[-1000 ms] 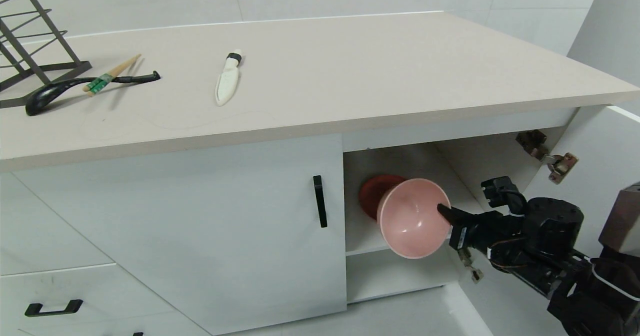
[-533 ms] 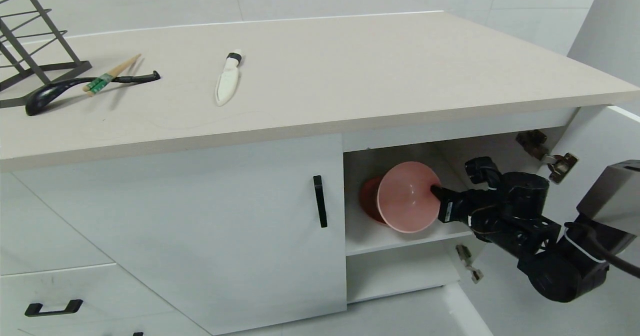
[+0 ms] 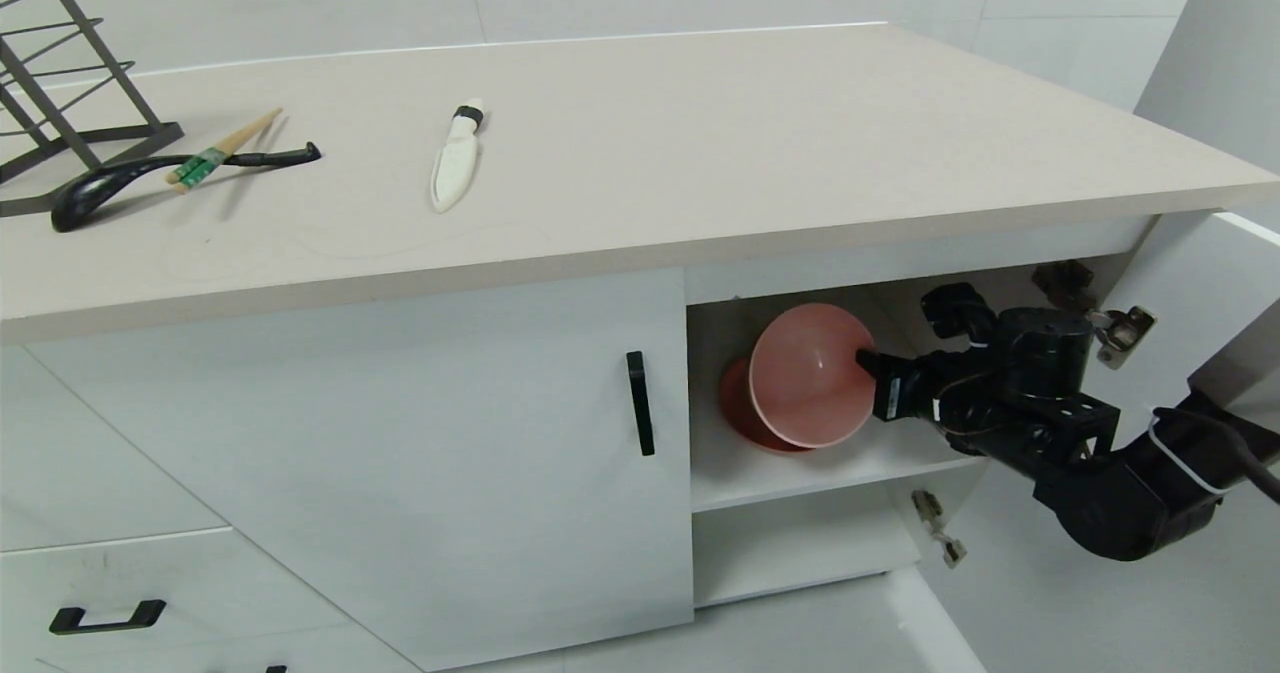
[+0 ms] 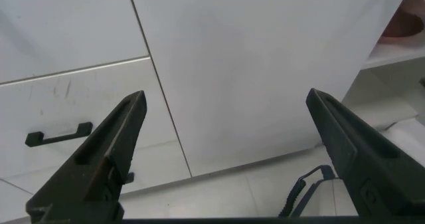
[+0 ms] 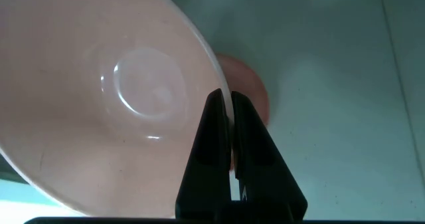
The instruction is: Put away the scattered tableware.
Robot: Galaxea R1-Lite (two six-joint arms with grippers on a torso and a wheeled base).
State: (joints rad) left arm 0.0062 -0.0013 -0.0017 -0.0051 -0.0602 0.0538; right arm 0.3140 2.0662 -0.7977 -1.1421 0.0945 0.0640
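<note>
— Right pincer (image 3: 868,365): what has it got?
— It is clamped on the rim of the pink bowl (image 3: 808,375), one finger inside and one outside, within the open cupboard's upper compartment.
— Which way does the bowl face?
— It is tipped on its side with the rim near upright. The mouth is turned out of the cupboard and the base points inward.
— What is around it?
— A red dish (image 3: 735,408) stands just beyond the bowl, lower than the pincer, in the same compartment. A door hinge (image 3: 1120,328) sits behind the wrist. The closed door's black handle (image 3: 640,403) is across the bowl from the fingers.
— How does the bowl look?
— Smooth, glossy, pale pink, with a small round floor.
— And the left pincer (image 4: 226,94)?
— Spread wide, holding nothing, before the closed door.
</note>
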